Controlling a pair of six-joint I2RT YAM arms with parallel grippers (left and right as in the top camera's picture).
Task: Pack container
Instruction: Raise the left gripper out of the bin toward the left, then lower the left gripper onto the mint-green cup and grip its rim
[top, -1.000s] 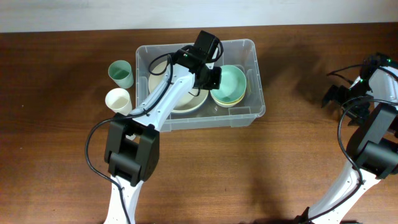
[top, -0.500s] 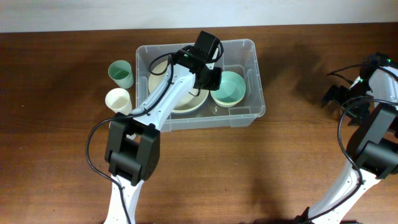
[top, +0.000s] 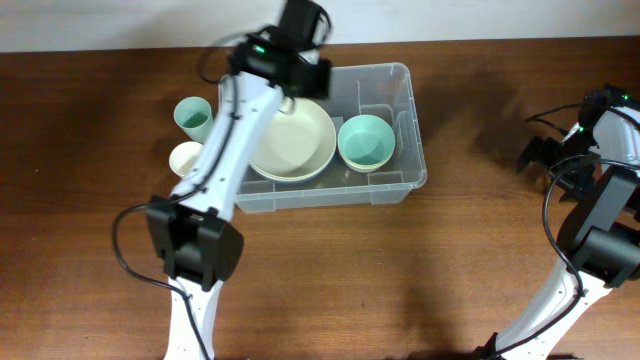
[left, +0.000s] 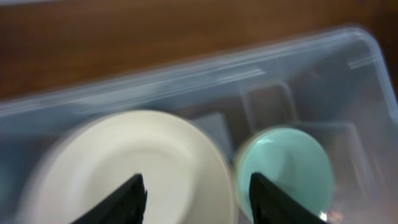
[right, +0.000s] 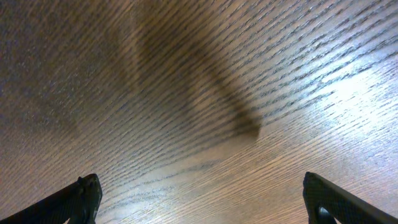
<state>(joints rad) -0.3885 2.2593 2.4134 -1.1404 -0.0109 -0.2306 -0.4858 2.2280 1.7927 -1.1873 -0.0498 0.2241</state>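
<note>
The big clear plastic container (top: 414, 120) sits in the middle of the brown wooden table (top: 100, 230). A round cream plate (top: 300, 150) and a round green bowl (top: 365, 143) lie side by side inside it. The left gripper (left: 196, 200) hangs above them with its fingers apart. The right gripper (right: 202, 199) is spread wide over the table, far off to the side.

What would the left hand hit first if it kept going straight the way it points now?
Most likely the cream plate in the container: the left hand frames its right part, the teal bowl sitting just beside that line. The view is blurred, so depth is uncertain.
</note>
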